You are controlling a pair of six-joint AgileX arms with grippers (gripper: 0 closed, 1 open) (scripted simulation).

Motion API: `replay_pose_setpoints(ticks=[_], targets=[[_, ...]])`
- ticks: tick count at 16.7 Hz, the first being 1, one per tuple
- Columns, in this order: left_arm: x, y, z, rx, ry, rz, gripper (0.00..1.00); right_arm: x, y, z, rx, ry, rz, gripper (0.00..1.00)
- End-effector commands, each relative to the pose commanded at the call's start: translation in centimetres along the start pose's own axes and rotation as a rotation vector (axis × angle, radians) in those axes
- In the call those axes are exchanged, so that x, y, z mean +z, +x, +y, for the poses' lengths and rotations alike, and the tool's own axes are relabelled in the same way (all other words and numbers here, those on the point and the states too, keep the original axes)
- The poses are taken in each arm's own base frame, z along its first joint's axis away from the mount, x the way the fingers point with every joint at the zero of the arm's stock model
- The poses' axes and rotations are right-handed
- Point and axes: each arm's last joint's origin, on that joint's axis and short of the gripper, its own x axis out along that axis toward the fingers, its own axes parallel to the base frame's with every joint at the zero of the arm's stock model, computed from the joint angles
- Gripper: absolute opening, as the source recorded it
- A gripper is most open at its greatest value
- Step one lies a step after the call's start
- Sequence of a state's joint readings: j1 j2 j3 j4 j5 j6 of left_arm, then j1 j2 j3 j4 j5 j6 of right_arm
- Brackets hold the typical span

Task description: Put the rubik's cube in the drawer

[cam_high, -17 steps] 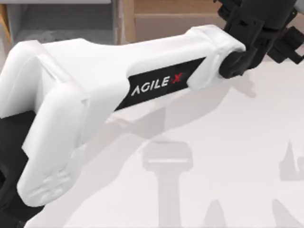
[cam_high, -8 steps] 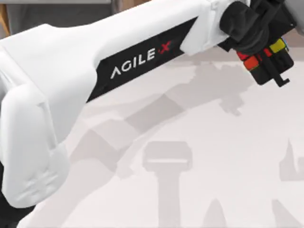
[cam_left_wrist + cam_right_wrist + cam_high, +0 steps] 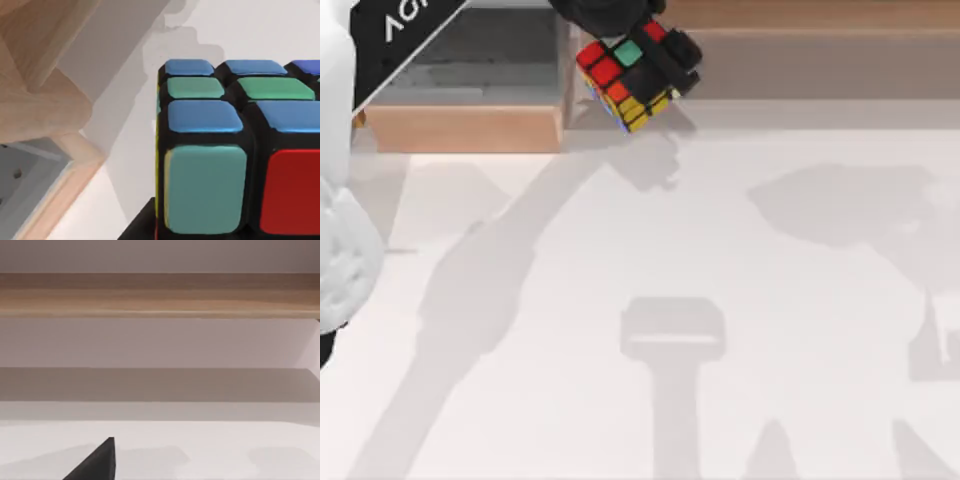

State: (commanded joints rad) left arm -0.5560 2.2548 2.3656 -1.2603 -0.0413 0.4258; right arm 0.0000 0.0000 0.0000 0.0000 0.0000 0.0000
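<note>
My left pincer (image 3: 645, 55) is closed on the rubik's cube (image 3: 620, 80) and holds it in the air, just beside the open drawer (image 3: 460, 128), over the table. The pickup is done; moving it above the grey interior and releasing remains.

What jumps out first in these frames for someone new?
The rubik's cube, bright against the pale table, held by the left gripper at the top view's upper middle, just right of the open drawer. In the left wrist view its blue, green and red stickers loom close. A long wooden shelf runs along the back.
</note>
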Motion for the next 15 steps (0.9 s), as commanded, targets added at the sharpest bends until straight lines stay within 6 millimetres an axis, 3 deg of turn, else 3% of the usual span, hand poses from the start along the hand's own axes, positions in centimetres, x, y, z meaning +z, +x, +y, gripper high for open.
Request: replay_pose_setpoints(ticks=[3,7,12,15], targets=[[-4.8,-1.2,7.1,0.004,-0.171,0.125,0.00,0.0,0.0,0.0,0.000,0.000,0.000,1.00],[-12.8,-1.8,16.0,0.026,-0.437,0.252,0.00,0.0,0.0,0.0,0.000,0.000,0.000,1.00],[-23.7,-3.4,24.2,0.103,-0.747,0.305,0.00,0.0,0.0,0.0,0.000,0.000,0.000,1.00],[-28.6,0.5,26.9,0.067,-0.857,0.361,0.00,0.0,0.0,0.0,0.000,0.000,0.000,1.00]])
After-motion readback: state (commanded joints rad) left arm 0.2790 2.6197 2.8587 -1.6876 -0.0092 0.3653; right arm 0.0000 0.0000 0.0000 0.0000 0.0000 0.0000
